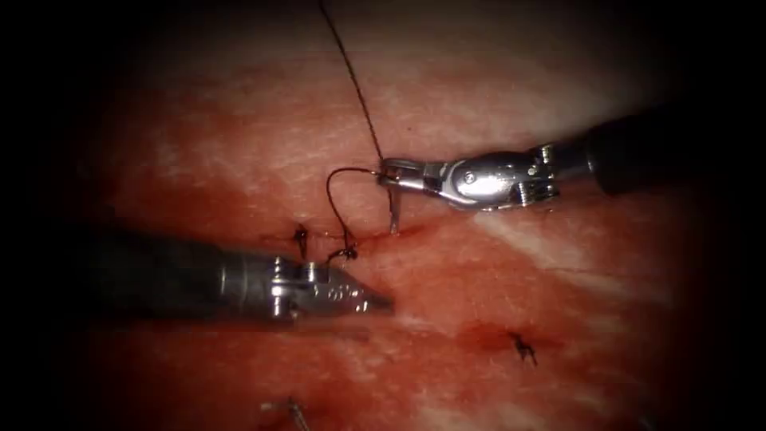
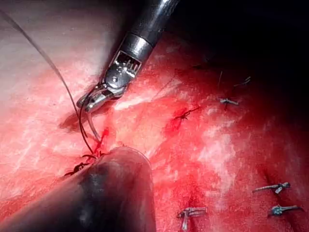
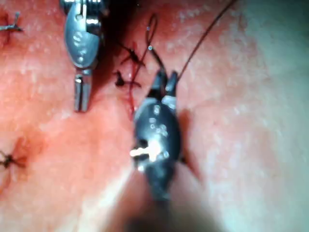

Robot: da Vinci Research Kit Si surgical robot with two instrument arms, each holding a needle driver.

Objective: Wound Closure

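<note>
The right arm's tool (image 1: pixel 391 177) is seen entering from the right, its shaft sloping slightly downward toward the wrist, with the jaws closed on the needle (image 1: pixel 393 215) near one end, and thread (image 1: pixel 355 88) is caught at the jaw tips. The left arm's tool (image 1: pixel 375 302) is held low and nearly level, jaws closed and empty.

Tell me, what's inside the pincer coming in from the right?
The right pincer is shut on the needle near its upper end; the needle points down at the cut. Thread loops from there. The part gripped is covered.
</note>
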